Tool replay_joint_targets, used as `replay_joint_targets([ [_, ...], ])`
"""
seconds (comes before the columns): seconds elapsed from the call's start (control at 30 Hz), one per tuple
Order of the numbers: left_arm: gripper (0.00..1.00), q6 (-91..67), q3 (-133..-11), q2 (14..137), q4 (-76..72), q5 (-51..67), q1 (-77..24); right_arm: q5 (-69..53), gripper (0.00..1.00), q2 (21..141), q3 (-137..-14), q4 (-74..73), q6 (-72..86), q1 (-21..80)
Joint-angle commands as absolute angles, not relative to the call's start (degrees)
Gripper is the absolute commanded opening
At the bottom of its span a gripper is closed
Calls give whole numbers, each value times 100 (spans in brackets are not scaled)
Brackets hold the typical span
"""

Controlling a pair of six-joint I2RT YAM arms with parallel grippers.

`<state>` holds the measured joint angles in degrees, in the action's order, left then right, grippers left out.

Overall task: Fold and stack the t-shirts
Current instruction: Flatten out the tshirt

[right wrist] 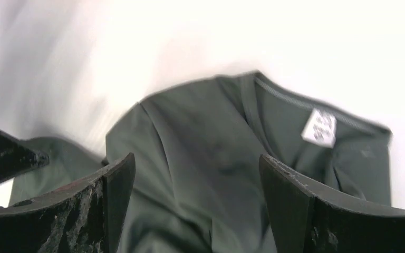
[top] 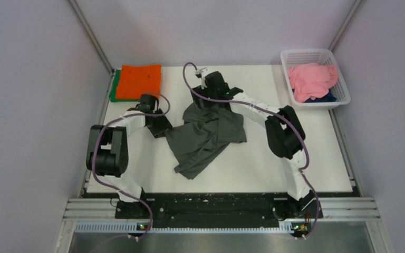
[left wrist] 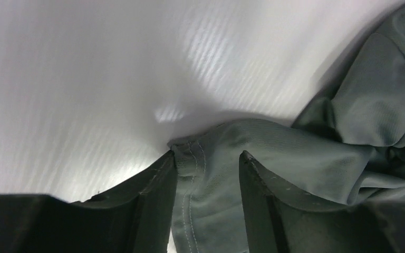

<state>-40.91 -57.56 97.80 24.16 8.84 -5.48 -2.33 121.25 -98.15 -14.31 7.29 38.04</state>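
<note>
Five t-shirts, two pincers and one basket on one white table [top: 274,158], seen from above and from each wrist.

Far left corner: one orange t-shirt [top: 142,81], folded to a flat rectangle, lies on one green t-shirt [top: 115,90], of which only a narrow strip shows along the left and near edges.

Left of centre: the left pincer [left wrist: 208,158] sits low at the table surface. Its two dark, wedge-shaped fingers [left wrist: 153,184] stand partly apart astride the stitched hem of the dark grey t-shirt [top: 205,137]. The cloth fills the gap and touches the left finger, but it is not pinched flat.

Centre: the dark grey t-shirt, one piece of soft, fine-knit cloth, lies unfolded and crumpled in loose ridges.

Far side of the shirt: the right pincer [right wrist: 198,161] hangs over the collar [right wrist: 274,95]. Its scuffed fingers are spread wide and it holds nothing. One small white label [right wrist: 319,128] shows inside the neck.

Far right corner: one white plastic lattice basket [top: 316,55], rectangular with rounded corners, holds one bunched pink t-shirt [top: 311,79]. One navy t-shirt [top: 322,97] lies under it.
</note>
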Motion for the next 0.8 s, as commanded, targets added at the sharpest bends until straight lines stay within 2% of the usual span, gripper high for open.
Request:
replay_joint_targets([
  [0.0,46,-4042,-6046,10327,2462,547,-715,-488,85,13030,-10917,-1458,42,4065],
  [0.07,31,-3995,-6214,10505,2604,506,-744,-405,85,13435,-11550,-1652,-146,4124],
  [0.13,2,-3975,-6287,10570,2684,442,-768,-292,85,13811,-12018,-1870,-130,4155],
  [0.17,0,-3969,-6300,10561,2711,387,-773,-210,85,13993,-12238,-2014,-88,4171],
  [0.3,0,-3924,-6186,10320,2806,60,-784,61,83,14467,-12460,-2315,-43,4188],
  [0.37,0,-3904,-6119,10166,2886,-246,-782,265,79,14553,-12412,-2426,-38,4203],
  [0.47,0,-3876,-5969,9935,2932,-410,-782,508,57,14560,-12226,-2475,179,4215],
  [0.53,0,-3879,-5890,9787,2989,-483,-782,904,29,14472,-12094,-2461,323,4210],
  [0.6,0,-3882,-5819,9626,3021,-544,-782,1368,6,14315,-11995,-2382,449,4211],
  [0.63,0,-3876,-5792,9519,3031,-565,-782,1555,0,14219,-11967,-2332,472,4204],
  [0.77,0,-3709,-5812,8889,3054,-590,-841,2068,0,13531,-11879,-2144,550,4126],
])
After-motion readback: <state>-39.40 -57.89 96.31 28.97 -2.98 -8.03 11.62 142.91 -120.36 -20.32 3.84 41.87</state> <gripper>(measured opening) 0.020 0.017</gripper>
